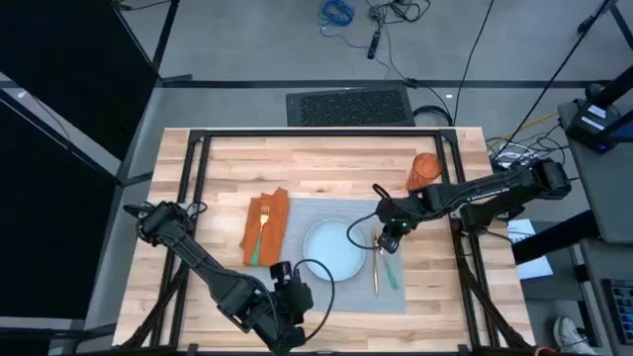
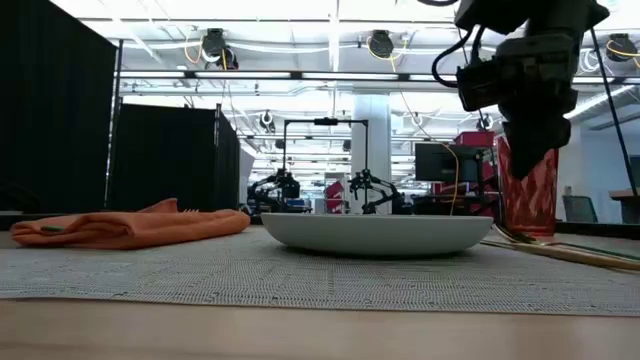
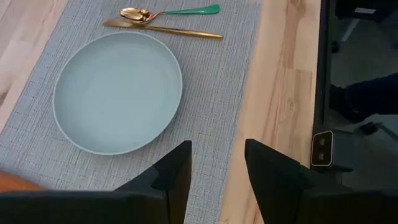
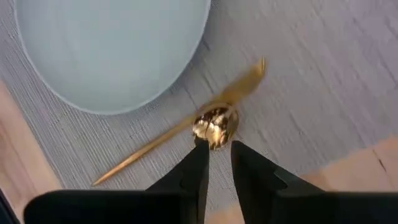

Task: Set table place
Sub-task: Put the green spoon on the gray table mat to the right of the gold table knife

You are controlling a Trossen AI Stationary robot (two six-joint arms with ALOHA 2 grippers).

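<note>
Grey woven rectangular placemat (image 1: pixel 326 259) lies mid-table on the light wooden butcher-block tabletop (image 1: pixel 326 163), carrying a round pale blue plate (image 1: pixel 334 250). Just beside the plate rest a gold knife (image 1: pixel 375 269) and a gold spoon with a teal handle (image 1: pixel 388 265). Right gripper (image 1: pixel 388 243) hovers over the spoon's bowl, fingers narrowly parted, gripping nothing. Left gripper (image 1: pixel 294 297), parted and empty, waits at the mat's near edge. An orange cloth napkin (image 1: pixel 265 227) bears a fork (image 1: pixel 260 235).

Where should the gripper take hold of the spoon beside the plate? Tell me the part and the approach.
Grip the spoon at its green handle, coming straight down from above. It lies flat on the placemat, so only the handle's narrow sides offer a pinch. The gold bowl is rounded and overlaps the gold knife; the handle end lies clear of it.
</note>
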